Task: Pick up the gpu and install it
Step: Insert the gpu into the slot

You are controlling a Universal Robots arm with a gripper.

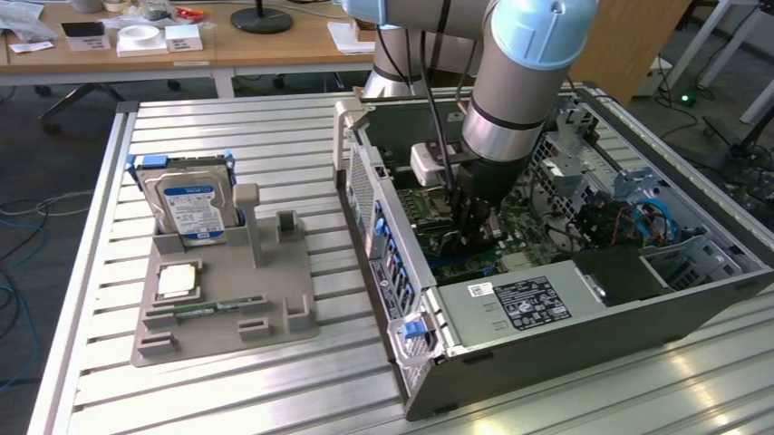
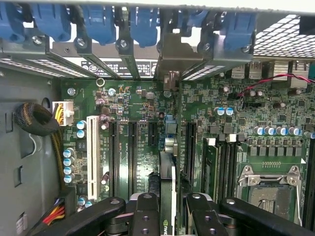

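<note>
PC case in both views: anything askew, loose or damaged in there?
Nothing stands out. The tool holds the gpu edge-on and upright inside the PC case, above the motherboard slots. The hard drive stands in its gray holder outside.

Inside the open computer case (image 1: 568, 308), the arm's gripper (image 2: 167, 216) stays still with the gpu (image 2: 167, 196) edge-on between its fingers, black expansion slots (image 2: 132, 152) flanking it on the motherboard (image 2: 142, 105). Blue slot latches (image 2: 142, 22) and the case's rear wall close in ahead; a cable bundle (image 2: 37, 120) crowds one side, the CPU socket (image 2: 270, 189) the other.
</note>
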